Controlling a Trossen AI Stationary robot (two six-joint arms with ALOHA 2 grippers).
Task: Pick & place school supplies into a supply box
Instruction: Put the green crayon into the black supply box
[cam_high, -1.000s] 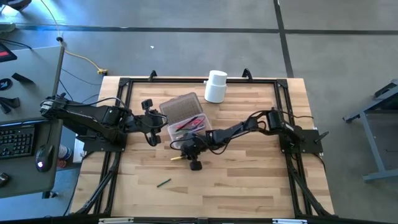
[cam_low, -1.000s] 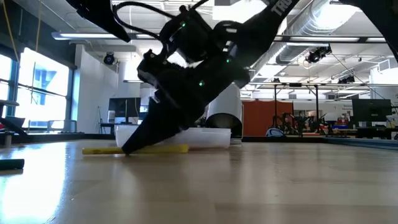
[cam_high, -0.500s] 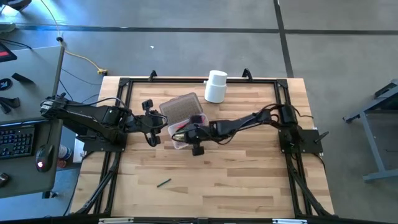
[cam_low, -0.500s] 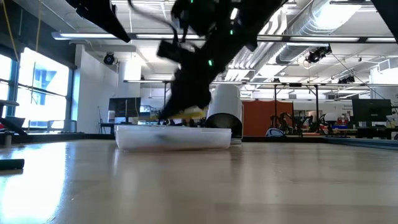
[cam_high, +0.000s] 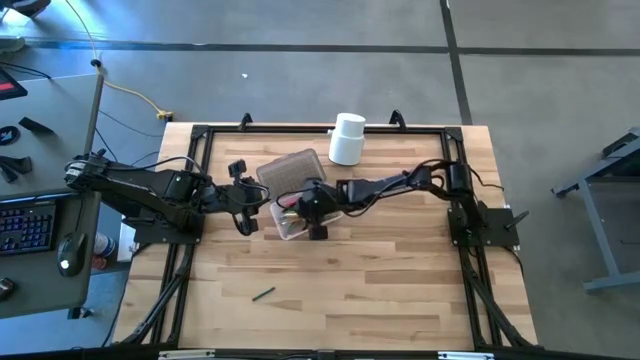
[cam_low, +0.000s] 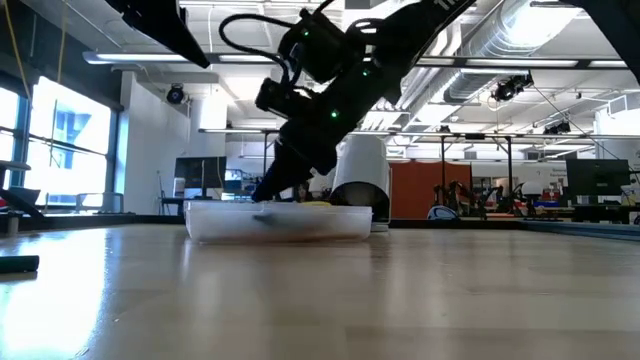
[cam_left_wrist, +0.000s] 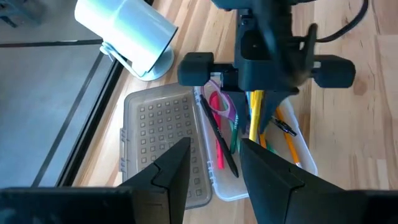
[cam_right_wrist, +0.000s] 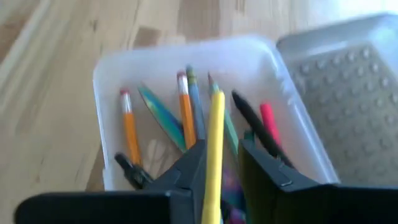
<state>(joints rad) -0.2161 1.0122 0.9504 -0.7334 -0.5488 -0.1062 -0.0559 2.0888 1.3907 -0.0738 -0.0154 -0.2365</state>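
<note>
I have the right gripper (cam_high: 303, 207) over the open supply box (cam_high: 290, 228) near the table's (cam_high: 400, 270) middle, its 2 fingers (cam_right_wrist: 189, 171) parted with a yellow pencil (cam_right_wrist: 214, 149) lying between them above the pens inside. The left gripper (cam_high: 243, 196) waits just beside the box on the table's left side, jaws open on nothing. 1 green pencil (cam_high: 263, 294) lies alone near the front edge.

Open clear supply box (cam_high: 290, 222) holds pencils and pens; a green pencil (cam_high: 263, 294) lies on the table.
</note>
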